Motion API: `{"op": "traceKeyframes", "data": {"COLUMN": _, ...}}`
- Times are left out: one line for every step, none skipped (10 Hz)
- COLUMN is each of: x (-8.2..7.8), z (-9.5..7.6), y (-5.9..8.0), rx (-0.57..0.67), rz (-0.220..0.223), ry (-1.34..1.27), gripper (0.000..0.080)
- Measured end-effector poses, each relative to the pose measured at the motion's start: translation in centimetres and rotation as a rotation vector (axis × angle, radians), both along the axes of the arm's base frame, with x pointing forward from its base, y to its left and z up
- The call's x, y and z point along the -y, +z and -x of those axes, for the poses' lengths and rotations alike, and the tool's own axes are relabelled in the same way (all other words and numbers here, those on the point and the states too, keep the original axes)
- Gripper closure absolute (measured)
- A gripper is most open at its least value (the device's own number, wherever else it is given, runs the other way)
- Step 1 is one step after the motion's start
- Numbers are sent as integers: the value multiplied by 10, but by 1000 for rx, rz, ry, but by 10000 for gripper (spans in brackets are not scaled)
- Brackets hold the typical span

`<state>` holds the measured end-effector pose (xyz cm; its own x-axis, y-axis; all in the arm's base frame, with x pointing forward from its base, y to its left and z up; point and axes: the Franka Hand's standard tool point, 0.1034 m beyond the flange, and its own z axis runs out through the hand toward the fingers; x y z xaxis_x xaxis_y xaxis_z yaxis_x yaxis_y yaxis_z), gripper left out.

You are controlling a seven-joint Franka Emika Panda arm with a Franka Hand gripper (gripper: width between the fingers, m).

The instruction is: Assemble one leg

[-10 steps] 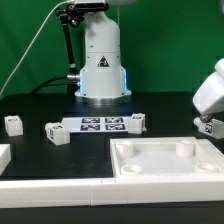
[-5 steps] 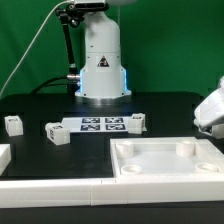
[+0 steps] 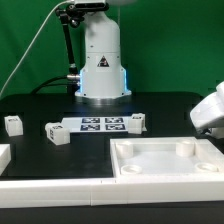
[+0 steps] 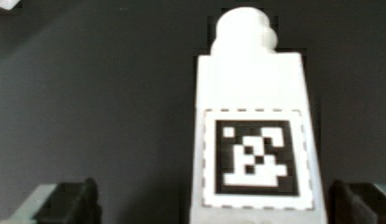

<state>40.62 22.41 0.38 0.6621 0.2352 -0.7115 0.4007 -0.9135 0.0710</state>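
The leg (image 4: 257, 120) lies flat on the dark bench (image 4: 101, 110) under the wrist, tagged face up toward the wrist camera. Its long axis runs square to the line between the two fingertips (image 4: 62, 203), and its rounded peg end points away from them. The jaws stand wide, one on either side of the leg's tagged end, with bare bench showing between each tip and the leg's long edges; they hold nothing. In the exterior view the arm's white wrist (image 3: 208, 108) hangs at the right edge of the frame, close behind the far rim of the white tray; the leg itself is hard to make out there. The marker board (image 3: 100, 125) is well apart toward the exterior view's left, with one small post (image 3: 137, 122) just beside its right end, another (image 3: 56, 132) at its left end and a third (image 3: 13, 124) further left.
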Motion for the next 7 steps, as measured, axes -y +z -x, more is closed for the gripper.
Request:
{"op": "traceKeyframes", "data": {"x": 1, "z": -1, "y": 0, "rx": 1, "rz": 0, "ry": -3, "gripper": 278}}
{"op": "traceKeyframes", "data": {"x": 1, "z": -1, "y": 0, "rx": 1, "rz": 0, "ry": -2, "gripper": 417}}
{"op": "traceKeyframes", "data": {"x": 1, "z": -1, "y": 0, "rx": 2, "rz": 0, "ry": -1, "gripper": 509}}
{"op": "traceKeyframes", "data": {"x": 1, "z": -1, "y": 0, "rx": 2, "rz": 0, "ry": -1, "gripper": 509}}
{"op": "traceKeyframes", "data": {"x": 1, "z": -1, "y": 0, "rx": 2, "rz": 0, "ry": -1, "gripper": 509}}
{"op": "traceKeyframes", "data": {"x": 1, "z": -1, "y": 0, "rx": 2, "rz": 0, "ry": -1, "gripper": 509}}
{"op": "traceKeyframes", "data": {"x": 1, "z": -1, "y": 0, "rx": 2, "rz": 0, "ry": -1, "gripper": 509}}
